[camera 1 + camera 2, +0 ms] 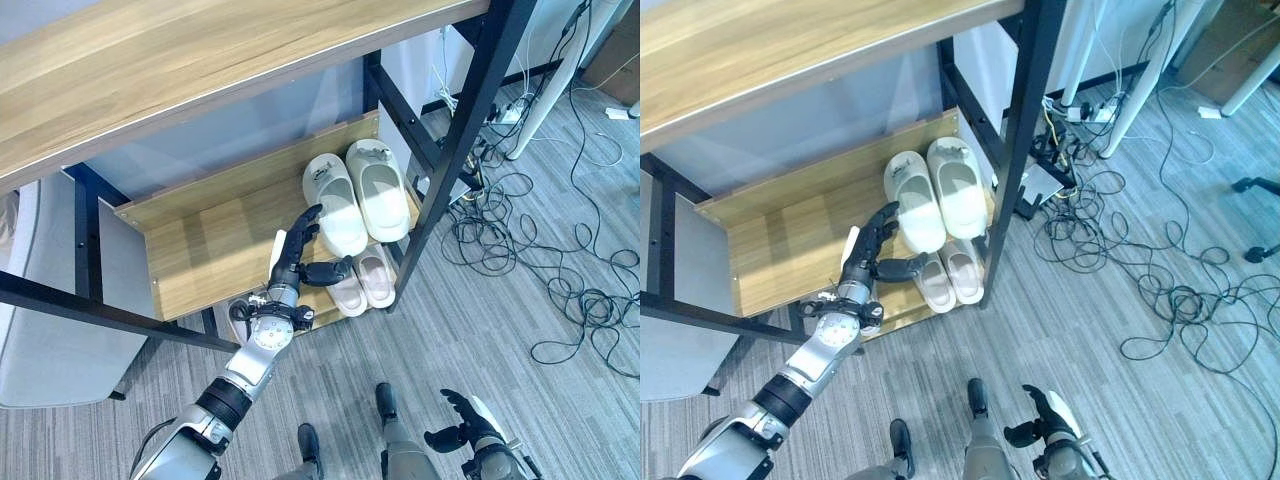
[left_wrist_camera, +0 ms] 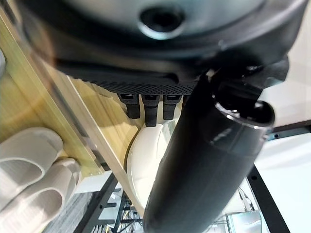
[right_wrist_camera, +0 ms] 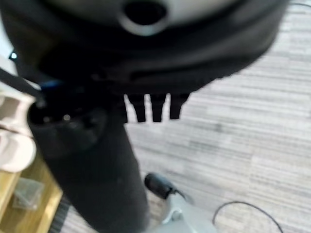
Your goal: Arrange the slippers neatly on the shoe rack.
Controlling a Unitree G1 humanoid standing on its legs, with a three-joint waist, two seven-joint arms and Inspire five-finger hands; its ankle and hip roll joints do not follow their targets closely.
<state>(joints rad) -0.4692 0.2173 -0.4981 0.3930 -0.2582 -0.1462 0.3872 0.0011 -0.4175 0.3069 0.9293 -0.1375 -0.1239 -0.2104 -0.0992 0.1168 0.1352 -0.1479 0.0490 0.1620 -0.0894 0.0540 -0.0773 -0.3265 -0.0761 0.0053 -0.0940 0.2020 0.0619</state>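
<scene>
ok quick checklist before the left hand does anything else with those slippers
1. Left hand empty, fingers straight over the shelf: ok.
2. White slippers side by side on the upper shelf: ok.
3. Beige slippers paired on the lower shelf, at its front edge: ok.
4. Left hand touching the nearer white slipper: cannot tell.
5. Right hand low over the floor, away from the rack: ok.

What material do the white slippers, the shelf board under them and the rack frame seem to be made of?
White slippers: probably soft moulded foam or rubber, matte; rounded one-piece shape with no seams visible. Shelf board: wood or wood-look laminate, smooth, light grain lines, slight sheen where light falls. Rack frame: likely painted metal, black, thin straight square bars.
</scene>
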